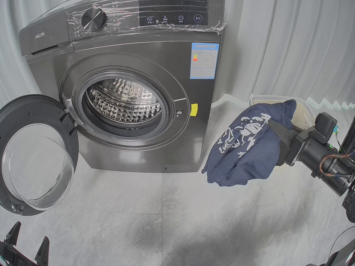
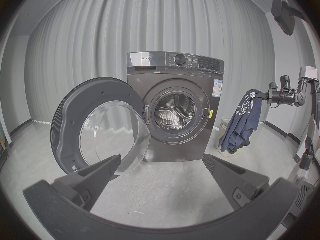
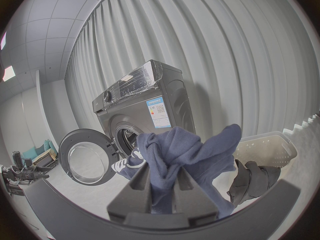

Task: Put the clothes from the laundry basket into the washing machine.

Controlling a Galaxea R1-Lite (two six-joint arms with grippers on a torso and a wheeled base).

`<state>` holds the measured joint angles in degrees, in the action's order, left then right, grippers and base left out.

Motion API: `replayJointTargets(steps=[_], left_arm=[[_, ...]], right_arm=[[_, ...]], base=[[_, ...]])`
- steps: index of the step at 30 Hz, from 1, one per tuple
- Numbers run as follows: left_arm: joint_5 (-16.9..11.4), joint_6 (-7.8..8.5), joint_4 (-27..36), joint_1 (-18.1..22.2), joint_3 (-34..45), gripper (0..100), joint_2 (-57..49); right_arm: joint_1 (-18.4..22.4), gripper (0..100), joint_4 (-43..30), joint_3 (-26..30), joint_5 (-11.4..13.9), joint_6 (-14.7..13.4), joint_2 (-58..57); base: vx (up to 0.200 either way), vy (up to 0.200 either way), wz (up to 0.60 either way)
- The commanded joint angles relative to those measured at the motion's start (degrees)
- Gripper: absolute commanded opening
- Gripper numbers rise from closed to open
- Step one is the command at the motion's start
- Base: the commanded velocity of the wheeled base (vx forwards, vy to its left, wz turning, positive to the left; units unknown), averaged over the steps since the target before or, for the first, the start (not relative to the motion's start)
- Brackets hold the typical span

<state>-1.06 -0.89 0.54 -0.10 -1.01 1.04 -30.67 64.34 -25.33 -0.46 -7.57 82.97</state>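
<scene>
A grey front-loading washing machine (image 1: 125,74) stands with its round door (image 1: 35,154) swung wide to the left and its steel drum (image 1: 124,98) bare. My right gripper (image 1: 275,128) is shut on a navy blue shirt with white print (image 1: 246,145), held in the air to the right of the machine, above the laundry basket (image 1: 305,111). In the right wrist view the navy shirt (image 3: 186,154) bunches between the fingers (image 3: 133,192), and a dark garment (image 3: 253,182) lies in the basket (image 3: 266,147). My left gripper (image 1: 27,242) hangs open, low at the near left.
Grey curtains (image 1: 296,37) run along the wall behind the machine and basket. The open door juts into the floor space at the left. Bare tiled floor (image 1: 166,218) lies in front of the machine.
</scene>
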Motion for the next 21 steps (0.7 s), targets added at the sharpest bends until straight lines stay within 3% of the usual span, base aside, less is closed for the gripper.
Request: replayJointTargets(steps=[1, 7, 21], left_arm=[[0.01, 0.01, -0.01, 0.01, 0.84, 100, -1.04], [0.01, -0.08, -0.01, 0.01, 0.84, 100, -1.04], [0.01, 0.01, -0.01, 0.01, 0.84, 100, -1.04]], right_arm=[[0.0, 0, -0.01, 0.02, 0.02, 0.01, 0.09], [0.09, 0, -0.01, 0.11, 0.02, 0.01, 0.09], [0.26, 0, -0.01, 0.11, 0.02, -0.16, 0.0]], base=[[0.0, 0.0, 0.0], [0.0, 0.0, 0.0], [0.0, 0.2, 0.0]])
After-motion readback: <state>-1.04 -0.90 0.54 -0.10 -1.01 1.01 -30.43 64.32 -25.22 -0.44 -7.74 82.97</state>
